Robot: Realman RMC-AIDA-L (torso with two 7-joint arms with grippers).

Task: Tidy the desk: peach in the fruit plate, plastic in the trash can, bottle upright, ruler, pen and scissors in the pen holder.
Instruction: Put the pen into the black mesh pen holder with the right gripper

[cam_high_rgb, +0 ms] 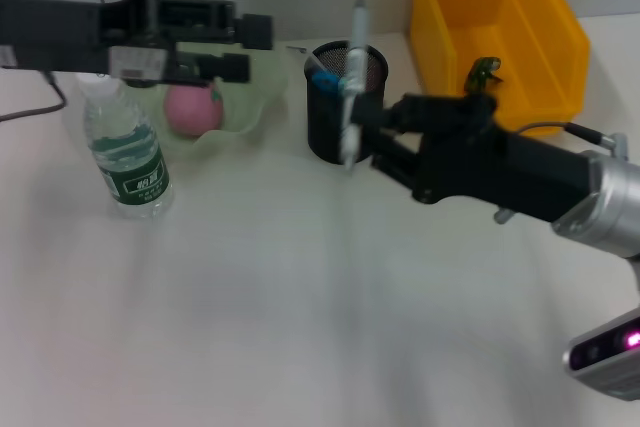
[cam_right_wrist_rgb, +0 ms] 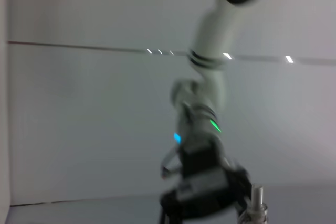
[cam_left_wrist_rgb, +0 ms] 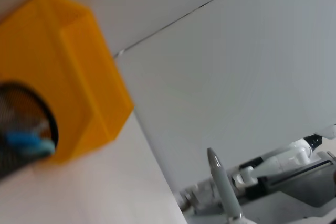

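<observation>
Head view shows the right gripper (cam_high_rgb: 362, 127) reaching in from the right, well above the black mesh pen holder (cam_high_rgb: 345, 99), clamped on a white pen (cam_high_rgb: 352, 87) held in the air. The left gripper (cam_high_rgb: 245, 47) extends across above the fruit plate (cam_high_rgb: 255, 97); its fingers are parted. They partly hide the pink peach (cam_high_rgb: 192, 109) in the plate. The bottle (cam_high_rgb: 128, 152) stands upright beside it.

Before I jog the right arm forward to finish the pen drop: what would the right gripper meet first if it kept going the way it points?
Most likely the left gripper. The right gripper, shut on the pen, points towards it; depth is uncertain.
</observation>
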